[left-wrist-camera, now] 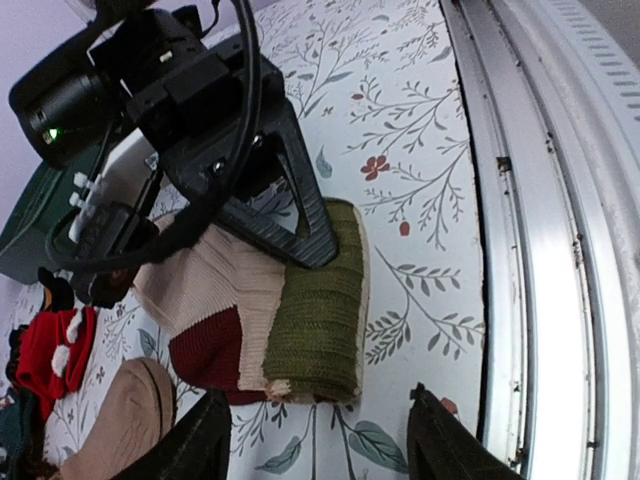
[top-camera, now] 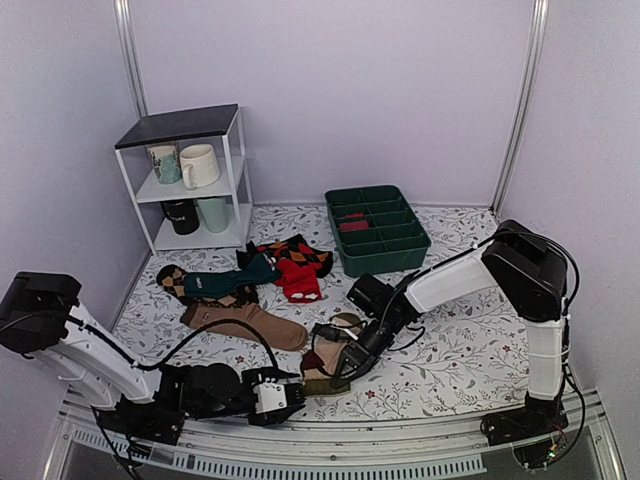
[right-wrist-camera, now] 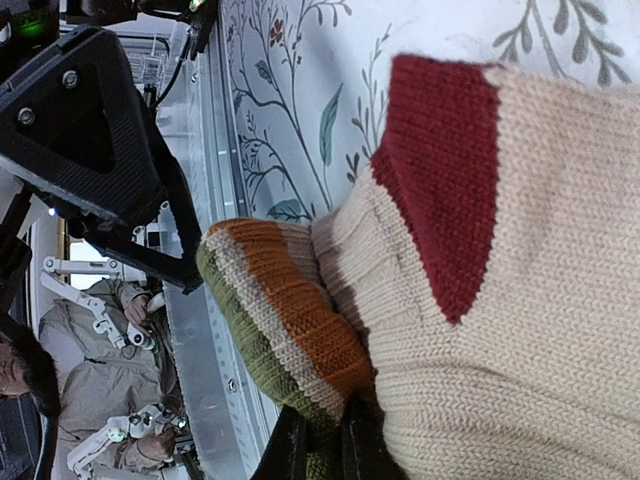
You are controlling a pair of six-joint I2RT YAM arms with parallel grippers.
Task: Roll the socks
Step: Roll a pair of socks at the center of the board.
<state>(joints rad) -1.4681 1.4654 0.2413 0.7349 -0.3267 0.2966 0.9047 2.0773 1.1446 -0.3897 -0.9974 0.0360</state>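
The socks (top-camera: 318, 375) lie near the table's front edge, beige knit with a maroon heel and a striped end partly rolled up. In the left wrist view the roll shows olive (left-wrist-camera: 315, 310) beside the beige and maroon part (left-wrist-camera: 210, 300). In the right wrist view the roll (right-wrist-camera: 275, 300) shows olive, cream and orange stripes. My right gripper (top-camera: 345, 362) is shut on the rolled end, fingertips (right-wrist-camera: 292, 450) pinching the olive knit. My left gripper (top-camera: 288, 392) is open and empty, its fingers (left-wrist-camera: 195, 445) just short of the roll, on its left side.
A plain brown sock (top-camera: 245, 322) lies left of the socks. Argyle and teal socks (top-camera: 270, 268) lie further back. A green divided bin (top-camera: 375, 230) stands at the back, and a white shelf with mugs (top-camera: 190, 175) at the back left. The metal front rail (left-wrist-camera: 540, 250) runs close by.
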